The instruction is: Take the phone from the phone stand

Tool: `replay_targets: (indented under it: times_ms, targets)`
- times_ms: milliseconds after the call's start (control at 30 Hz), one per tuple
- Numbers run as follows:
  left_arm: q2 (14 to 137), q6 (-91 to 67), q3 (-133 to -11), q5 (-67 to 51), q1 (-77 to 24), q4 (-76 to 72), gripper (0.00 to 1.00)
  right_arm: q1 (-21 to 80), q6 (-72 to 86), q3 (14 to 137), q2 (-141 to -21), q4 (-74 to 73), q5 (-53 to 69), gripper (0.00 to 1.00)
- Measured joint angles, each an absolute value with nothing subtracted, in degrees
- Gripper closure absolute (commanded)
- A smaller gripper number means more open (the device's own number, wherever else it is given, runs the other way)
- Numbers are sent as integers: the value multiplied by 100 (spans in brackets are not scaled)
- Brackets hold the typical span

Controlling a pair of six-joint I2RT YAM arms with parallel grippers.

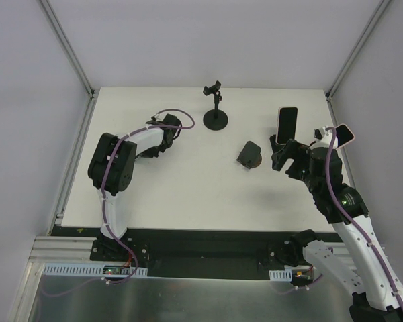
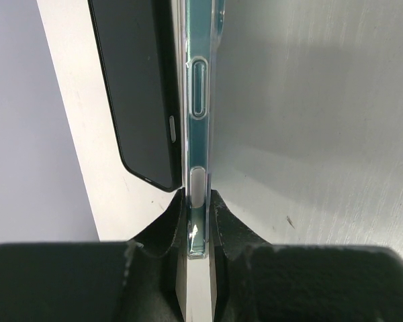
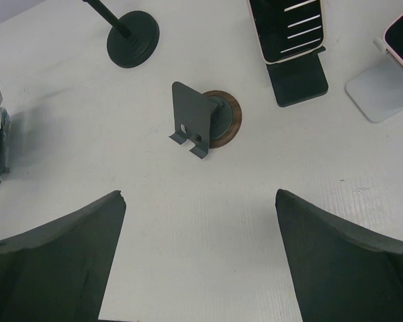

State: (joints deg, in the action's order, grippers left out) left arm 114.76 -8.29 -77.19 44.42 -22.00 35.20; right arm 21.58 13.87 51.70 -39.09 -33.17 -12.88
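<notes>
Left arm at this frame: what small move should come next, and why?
Probably a release by the left gripper. It is shut on the edge of the clear-cased phone, and a dark phone sits close beside it, so sideways motion risks contact. No stand shows in the wrist view.

Noted: white table, black clamp stand, dark grey plate stand on a brown-rimmed disc, white-striped black phone screen in a cream case, purple arm cables, and a clear teal-tinted case on the edge-on phone.
</notes>
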Motion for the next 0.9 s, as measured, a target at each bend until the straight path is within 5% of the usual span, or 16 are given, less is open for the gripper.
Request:
replay_targets:
  times_ms: [333, 533, 900]
  targets:
    - [11476, -1011, -7723, 4445, -2200, 3806, 99, 2112, 1387, 5168, -3911, -3315, -1251, 4]
    - [11557, -1009, -7933, 4414, -2123, 3951, 77, 2108, 1389, 5168, -3911, -3282, -1190, 4]
    - [11891, -956, -8152, 4088, -2049, 4064, 54, 2067, 1389, 5081, -3883, -3280, -1146, 4]
